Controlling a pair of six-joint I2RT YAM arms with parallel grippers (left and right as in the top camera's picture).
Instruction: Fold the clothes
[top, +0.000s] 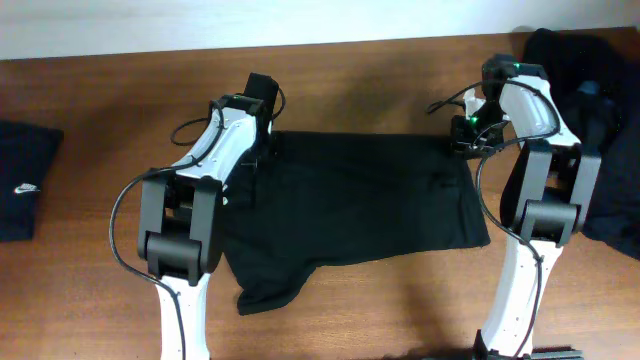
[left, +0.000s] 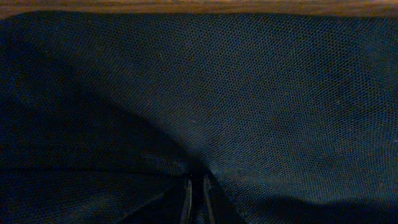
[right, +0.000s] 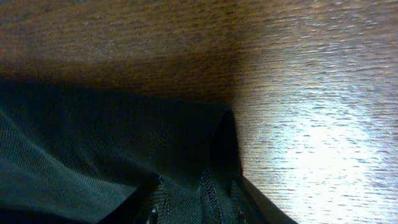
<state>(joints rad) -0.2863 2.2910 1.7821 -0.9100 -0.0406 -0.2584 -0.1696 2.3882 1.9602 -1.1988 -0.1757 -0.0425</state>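
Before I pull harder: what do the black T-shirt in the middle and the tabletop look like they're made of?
Black T-shirt: thin, matte knit with a fine pinhole mesh texture in the left wrist view; likely a synthetic sports jersey, though the fibre is uncertain. Table: brown wood or wood-look laminate, semi-gloss; streaky grain and a bright glare patch show.

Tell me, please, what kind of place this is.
Probably a robot workbench for practising laundry folding, not a home: a wooden table, two white robot arms standing at it, and a black T-shirt folded in half lengthwise, with more dark clothes heaped aside.
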